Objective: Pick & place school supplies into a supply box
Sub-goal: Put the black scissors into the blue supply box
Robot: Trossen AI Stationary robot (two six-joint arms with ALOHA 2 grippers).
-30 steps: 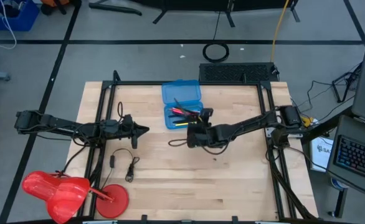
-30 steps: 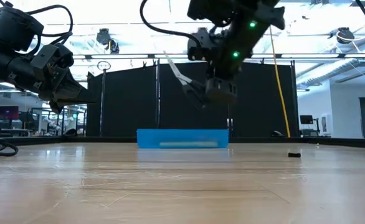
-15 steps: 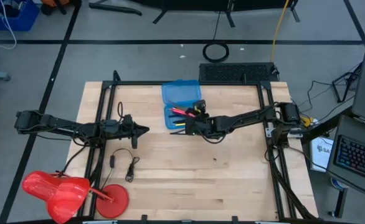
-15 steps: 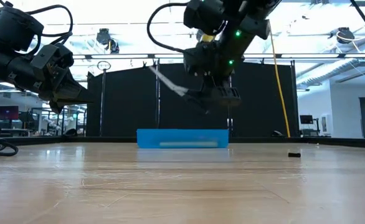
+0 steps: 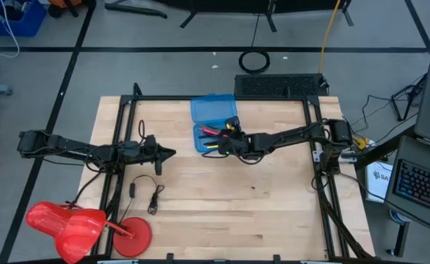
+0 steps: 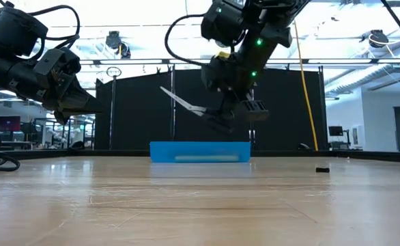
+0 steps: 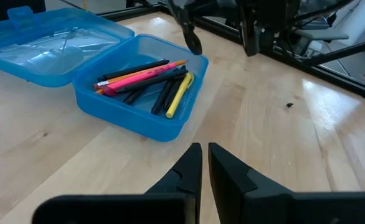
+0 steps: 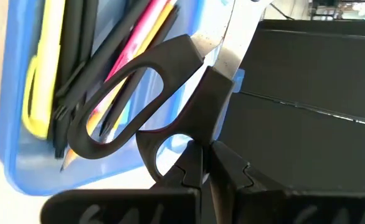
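Right tool (image 5: 232,141) is pinching the scissors (image 6: 186,106) by a black handle, hanging over the open box (image 5: 213,137) at upper centre, pens (image 7: 146,83) lying inside. Left tool (image 5: 169,153) is hovering at centre left over the counter (image 5: 274,213), fingers pressed together.

Grey floor (image 5: 164,66) – black curtain (image 6: 138,113) behind, bright ceiling lights (image 6: 364,27).

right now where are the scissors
The scissors are held in the right gripper, up in the air over the open blue pencil case at the back middle of the table, blades pointing up and away.
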